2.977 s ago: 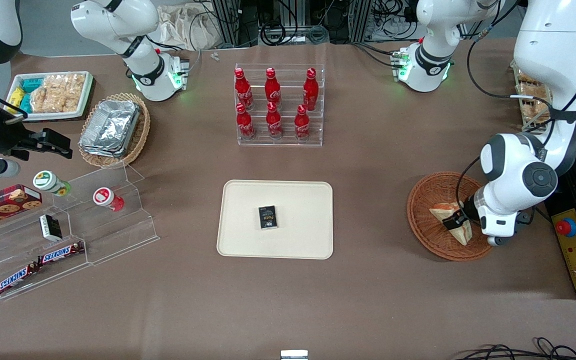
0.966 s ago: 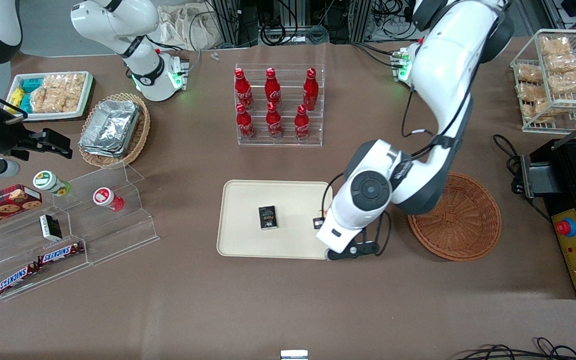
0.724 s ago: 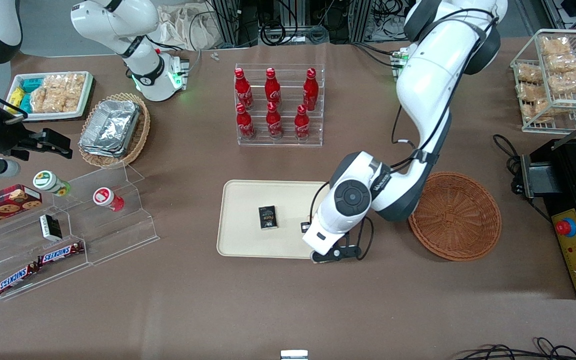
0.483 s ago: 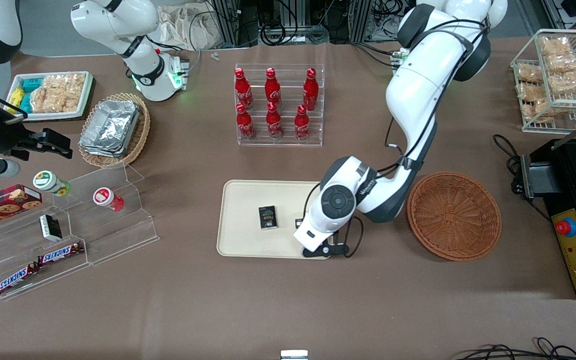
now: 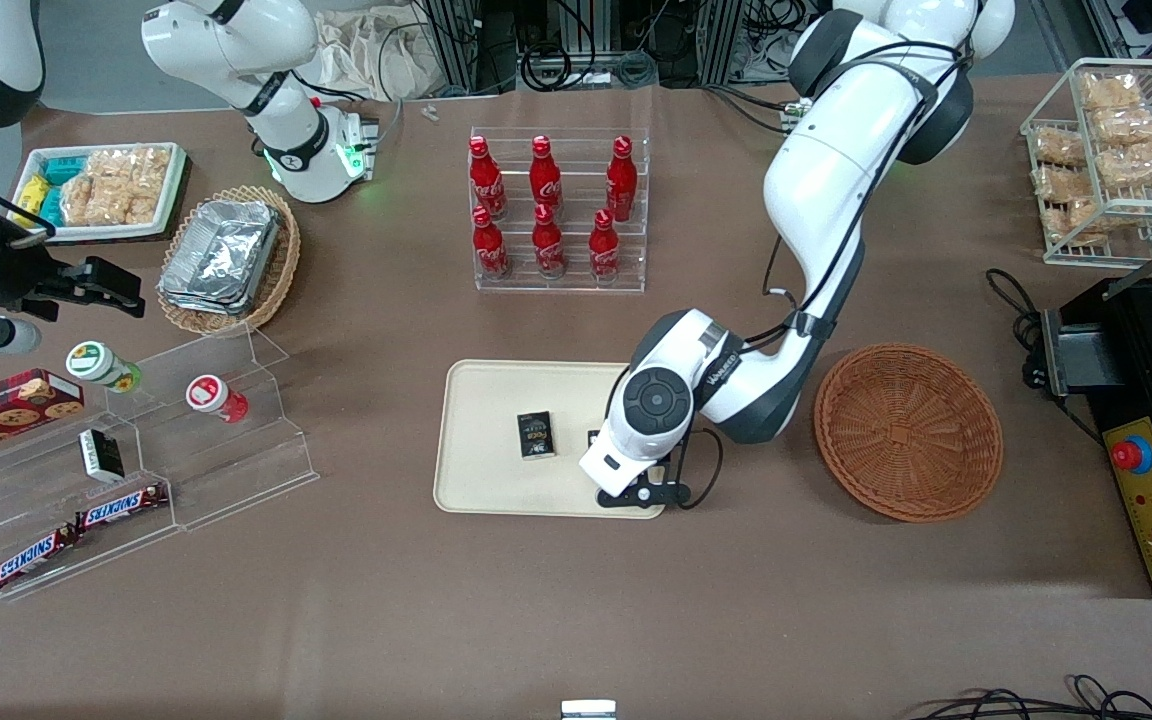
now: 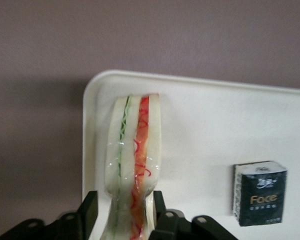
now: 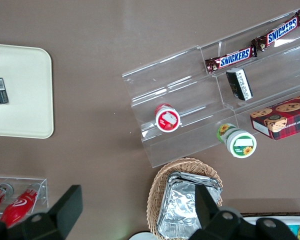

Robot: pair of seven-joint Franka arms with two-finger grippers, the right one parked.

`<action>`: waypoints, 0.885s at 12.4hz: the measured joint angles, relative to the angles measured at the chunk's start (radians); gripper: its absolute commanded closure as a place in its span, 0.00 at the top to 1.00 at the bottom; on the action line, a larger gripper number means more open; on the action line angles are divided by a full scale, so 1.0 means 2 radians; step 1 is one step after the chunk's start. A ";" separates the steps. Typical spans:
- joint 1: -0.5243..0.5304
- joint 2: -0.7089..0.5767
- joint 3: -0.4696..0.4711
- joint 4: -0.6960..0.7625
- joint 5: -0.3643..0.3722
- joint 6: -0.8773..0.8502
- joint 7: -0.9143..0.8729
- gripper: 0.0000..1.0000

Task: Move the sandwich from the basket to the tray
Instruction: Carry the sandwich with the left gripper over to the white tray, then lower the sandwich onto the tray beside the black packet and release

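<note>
Moved since the earlier frames: gripper (image 5: 604, 447) carried from over the basket (image 5: 908, 432) at centre right of the front view to over the tray (image 5: 496, 480) at frame centre, basket left bare.

Sandwich (image 6: 132, 165): out of the basket, held on edge in the gripper (image 6: 124, 212) above the tray (image 6: 200, 145); green and red filling lines facing the wrist camera; hidden under the wrist housing in the front view. Contact with the tray floor not determinable.

Fingers (image 6: 88, 212): black, clamped on the sandwich, one against each bread face.

Position over tray: near the end of the tray closest to the basket, at a rounded corner.

Small black box (image 5: 536, 435): flat on the tray, centre of the front view, near the gripper but apart from it; also in the wrist view (image 6: 260, 200), clear of the sandwich.

Tray: cream, low rim, on the brown surface (image 5: 576, 600), lower centre of the front view.

Basket: reddish-brown wicker, round, on the surface beside the tray, toward the working arm's end.

Rack of red bottles (image 5: 551, 210): upper centre of the front view, farther from the camera than the tray.
</note>
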 measured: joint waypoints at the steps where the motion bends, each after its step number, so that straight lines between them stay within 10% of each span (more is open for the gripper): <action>1: 0.004 -0.014 0.004 0.004 0.000 -0.015 0.000 1.00; 11: 0.159 -0.219 0.008 -0.017 -0.046 -0.207 0.076 1.00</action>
